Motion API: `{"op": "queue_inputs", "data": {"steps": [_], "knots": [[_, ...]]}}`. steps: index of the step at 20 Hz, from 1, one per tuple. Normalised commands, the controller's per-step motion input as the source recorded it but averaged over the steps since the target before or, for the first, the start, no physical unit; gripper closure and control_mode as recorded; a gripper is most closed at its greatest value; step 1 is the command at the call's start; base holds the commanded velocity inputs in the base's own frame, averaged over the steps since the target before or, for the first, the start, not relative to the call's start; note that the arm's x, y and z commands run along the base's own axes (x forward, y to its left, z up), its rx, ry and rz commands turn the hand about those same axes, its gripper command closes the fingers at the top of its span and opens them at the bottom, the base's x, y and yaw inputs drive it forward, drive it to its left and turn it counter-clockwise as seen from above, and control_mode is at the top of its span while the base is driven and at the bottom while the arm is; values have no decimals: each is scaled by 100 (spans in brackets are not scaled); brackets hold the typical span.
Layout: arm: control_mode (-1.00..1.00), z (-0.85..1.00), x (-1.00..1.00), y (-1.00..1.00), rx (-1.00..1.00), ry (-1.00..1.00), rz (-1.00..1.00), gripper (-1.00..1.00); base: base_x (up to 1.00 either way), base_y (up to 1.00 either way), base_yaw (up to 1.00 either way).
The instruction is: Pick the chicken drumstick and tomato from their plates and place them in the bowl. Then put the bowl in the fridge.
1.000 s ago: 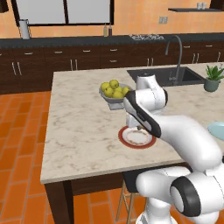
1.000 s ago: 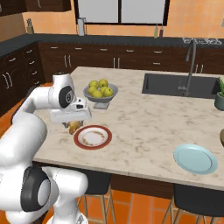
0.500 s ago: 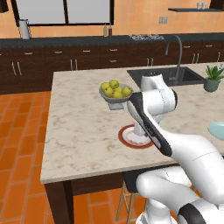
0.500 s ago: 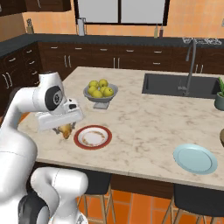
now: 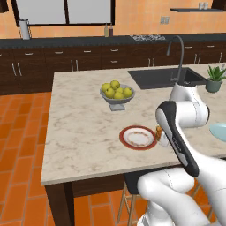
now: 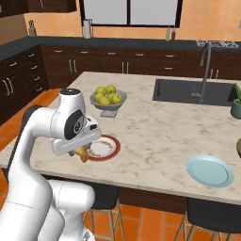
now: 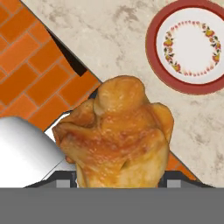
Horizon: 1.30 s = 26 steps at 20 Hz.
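Observation:
My gripper [image 6: 81,151] is shut on the chicken drumstick [image 7: 118,135], a lumpy golden-brown piece that hangs over the counter's near edge, just beside the white plate with the red rim [image 6: 104,148]. That plate [image 7: 190,46] is bare. In the left base view the drumstick [image 5: 158,130] peeks out between the plate [image 5: 137,137] and my white forearm. The pale blue plate [image 6: 210,171] lies bare at the counter's near right. A brown sliver at the right edge of the right base view could be the bowl [image 6: 239,149]. The tomato and the fridge are out of view.
A grey footed bowl of yellow-green apples [image 6: 108,98] stands behind the red-rimmed plate. The sink with its tall tap [image 6: 202,89] is set into the far right of the marble counter [image 6: 155,127]. A potted plant [image 5: 215,78] sits by the sink. Orange tile floor [image 7: 30,61] lies below the edge.
The arm has swung back from beside the red-rimmed plate toward the counter's near edge, carrying the drumstick along. The grip has stayed the same.

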Motion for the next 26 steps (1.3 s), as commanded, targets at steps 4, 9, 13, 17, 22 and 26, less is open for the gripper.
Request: {"op": "queue_inputs", "data": {"steps": [4,9,13,17,22,26], "knots": [[-100,0,0,-1,0,0,0,100,0,0,0],[100,0,-2,-1,0,0,0,100,-7,-5,0],[100,0,0,0,0,0,0,100,-46,-70,-2],[100,0,0,0,0,0,0,100,-11,-100,-1],[100,0,0,0,0,0,0,100,4,-100,-6],[100,0,0,0,0,0,0,100,39,-100,-3]]}}
